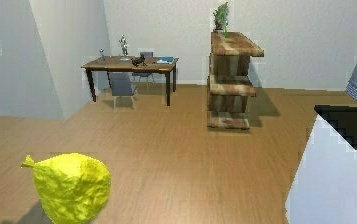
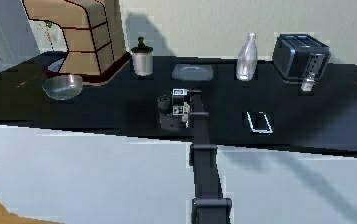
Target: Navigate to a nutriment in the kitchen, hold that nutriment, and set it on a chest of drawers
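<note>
Nutriment: cannot tell which item on the black kitchen tabletop (image 2: 106, 112) it is.
The fingers (image 2: 163, 106) left of bottle (image 2: 246, 57), grip and load cannot be told; toaster (image 2: 297, 55) right of bottle, bowl (image 2: 62, 87) far left.

The black tabletop (image 2: 106, 110) carries, left to right, a tan machine (image 2: 81, 40), a metal bowl (image 2: 62, 87), a lidded canister (image 2: 143, 58), a flat dark dish (image 2: 193, 71), a pale bottle (image 2: 247, 57) and a black toaster (image 2: 298, 55) with a small shaker (image 2: 308, 82) just beside it. A flat phone-like slab (image 2: 259, 122) lies apart, nearer the tabletop's front edge.
</note>
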You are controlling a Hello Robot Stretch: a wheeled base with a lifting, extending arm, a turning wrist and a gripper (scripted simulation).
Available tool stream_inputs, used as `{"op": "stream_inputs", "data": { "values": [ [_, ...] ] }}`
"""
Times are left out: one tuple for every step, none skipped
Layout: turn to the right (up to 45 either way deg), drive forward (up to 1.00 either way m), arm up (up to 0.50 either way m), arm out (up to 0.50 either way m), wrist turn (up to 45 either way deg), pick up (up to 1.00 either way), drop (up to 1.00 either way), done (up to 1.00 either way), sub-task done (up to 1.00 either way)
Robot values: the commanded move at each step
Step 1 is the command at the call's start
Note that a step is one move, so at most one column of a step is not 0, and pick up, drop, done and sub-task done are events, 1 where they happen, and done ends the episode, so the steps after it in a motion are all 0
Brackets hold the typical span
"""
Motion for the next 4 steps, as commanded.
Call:
{"op": "stream_inputs", "data": {
  "values": [
    [0.0,0.0,0.0,0.0,0.0,1.0,0.0,0.0,0.0],
    [0.0,0.0,0.1,0.0,0.0,0.0,0.0,0.0,0.0],
    [0.0,0.0,0.04,0.0,0.0,0.0,0.0,0.0,0.0],
    [0.0,0.0,0.0,0.0,-45.0,0.0,0.0,0.0,0.0]
  ]
}}
